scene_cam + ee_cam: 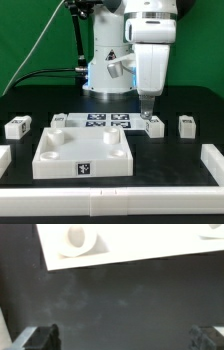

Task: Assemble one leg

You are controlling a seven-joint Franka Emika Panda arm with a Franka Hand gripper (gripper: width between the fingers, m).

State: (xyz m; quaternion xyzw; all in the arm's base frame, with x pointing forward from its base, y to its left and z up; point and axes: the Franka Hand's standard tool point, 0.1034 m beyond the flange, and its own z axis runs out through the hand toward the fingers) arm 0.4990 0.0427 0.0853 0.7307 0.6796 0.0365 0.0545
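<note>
Beyond the white frame bar nearest the exterior camera, the white tray part [60,160] sits on the black table [150,165], and those of its round corner sockets [58,139] that show hold nothing. Beyond its far corner, toward the exterior view's right, the leg [154,127] stands on the table. The gripper [148,112] hangs straight down over bare table, on the exterior camera's side of it. In the wrist view the fingers [43,338] are spread wide with only bare table between them. A corner of the tray part [140,246] lies ahead, and the leg is out of that picture. My judgement is that the leg lies off to the side, outside the fingers, so a short descent here would meet only bare table. Its long axis is too small to read. Three spare legs [187,124] share its row, one on the exterior view's right and two on the left. Slightly farther lies the marker board [108,121].
</note>
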